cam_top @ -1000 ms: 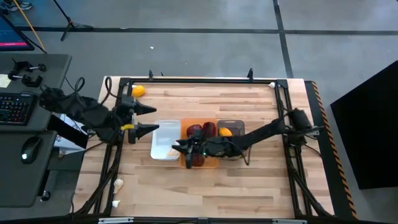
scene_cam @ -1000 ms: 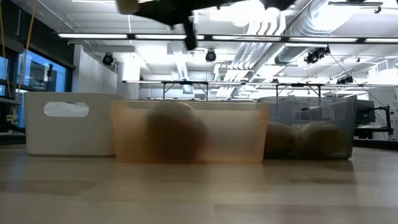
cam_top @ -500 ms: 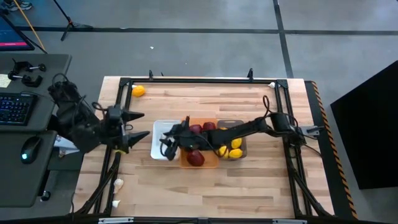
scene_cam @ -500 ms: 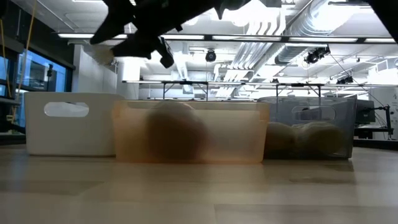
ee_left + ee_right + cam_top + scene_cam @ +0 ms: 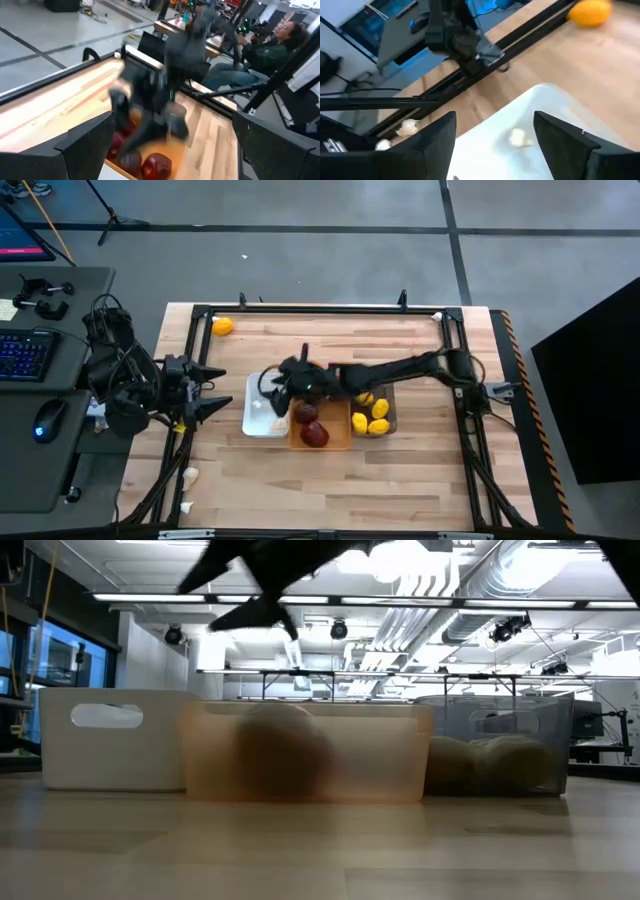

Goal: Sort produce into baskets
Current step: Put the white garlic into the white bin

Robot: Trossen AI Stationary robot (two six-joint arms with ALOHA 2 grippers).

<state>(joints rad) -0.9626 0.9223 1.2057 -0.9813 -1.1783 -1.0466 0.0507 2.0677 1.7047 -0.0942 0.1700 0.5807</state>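
Wooden tabletop fills the overhead view, with a white bin (image 5: 262, 420), an orange bin (image 5: 337, 437) and a grey bin (image 5: 386, 392) side by side at its middle. My right gripper (image 5: 268, 390) hangs over the white bin, fingers apart and empty, above a garlic bulb (image 5: 518, 136); red fruits (image 5: 315, 433) fill the orange bin, lemons (image 5: 377, 426) the grey. Sorting looks mostly done to me: one lemon (image 5: 222, 326) at the far edge and two bulbs (image 5: 190, 475) off the near left edge remain, my left gripper (image 5: 212, 388) waiting open at the left.

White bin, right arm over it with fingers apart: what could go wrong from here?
1. The right gripper hangs over the white bin; pulling back low could clip the orange bin beside it.
2. A lemon and two garlic bulbs lie near the table edges, so a nudge might roll them off.
3. The left gripper, open, sits close to the white bin; both arms could cross there.
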